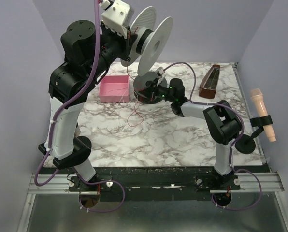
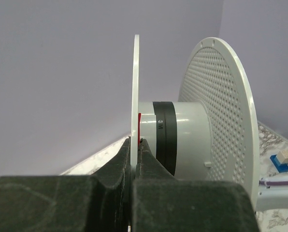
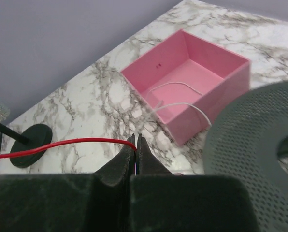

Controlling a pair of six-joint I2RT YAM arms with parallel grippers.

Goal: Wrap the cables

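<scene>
Looking through the right wrist view, I see my right pincer (image 3: 136, 143) at lower centre, jaws pressed together on the thin red cable (image 3: 62, 145), which runs off toward the left edge of the frame. In the top view, more of that cable lies in loose loops on the marbled desk (image 1: 182, 145) near the middle, just below the pink box (image 3: 209, 108), which holds a white wire (image 3: 182, 84). A dark perforated spool (image 3: 245, 145) lies at the right of the wrist frame. My left pincer (image 2: 133, 145) is raised at the top of the overhead frame, closed flat on the thin flange of the white spool (image 2: 182, 135).
</scene>
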